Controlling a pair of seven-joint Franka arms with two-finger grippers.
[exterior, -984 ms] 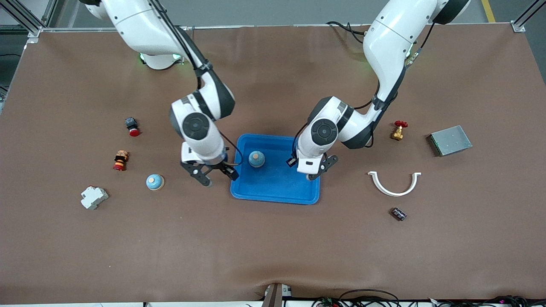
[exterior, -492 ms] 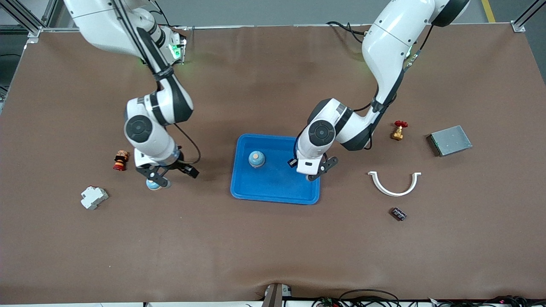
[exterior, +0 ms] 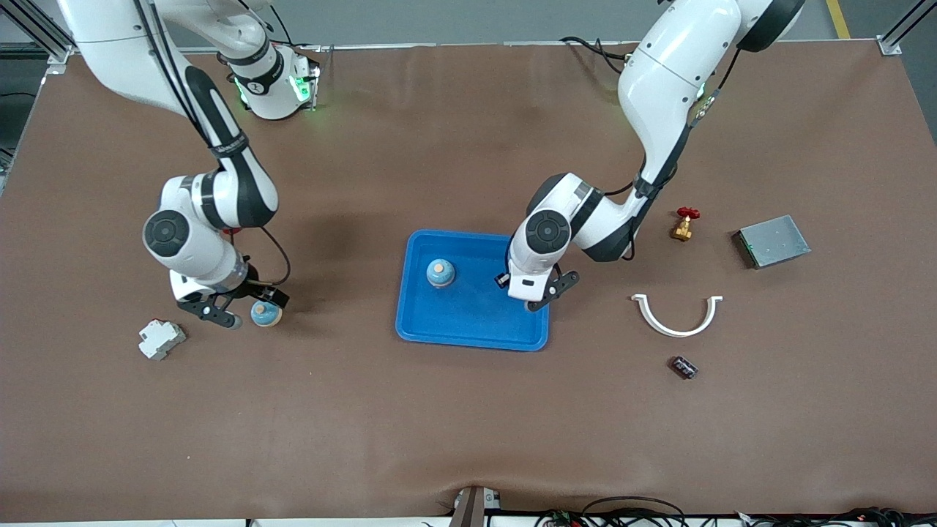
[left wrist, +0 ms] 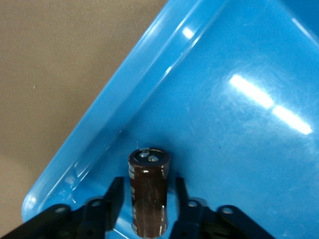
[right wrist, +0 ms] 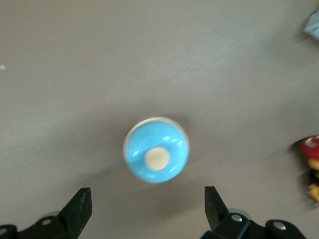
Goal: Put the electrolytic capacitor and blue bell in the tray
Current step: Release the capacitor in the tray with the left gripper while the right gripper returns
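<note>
Front view shows two arms at work over a brown counter, with the blue tray near its middle. One blue bell already sits in the tray; a second blue bell rests on the counter toward the right arm's end, near the grey terminal block. The right gripper, fingers spread wide, hangs just beside that bell, which the right wrist view frames between the open fingertips.

At the tray's corner toward the left arm's end, the left gripper is releasing a dark brown electrolytic capacitor, seen in the left wrist view over the tray floor close to the rim. A second small dark component lies on the counter nearer the front camera, below the white curved bracket. A brass valve and a grey metal plate sit toward the left arm's edge.

Risks ahead appear modest but real. Released this near the rim, the round capacitor could roll against the wall or tip over it. The bell's smooth dome may slip from the right gripper if the fingers close off-centre, and a descent that drifts could nudge it toward the terminal block.
</note>
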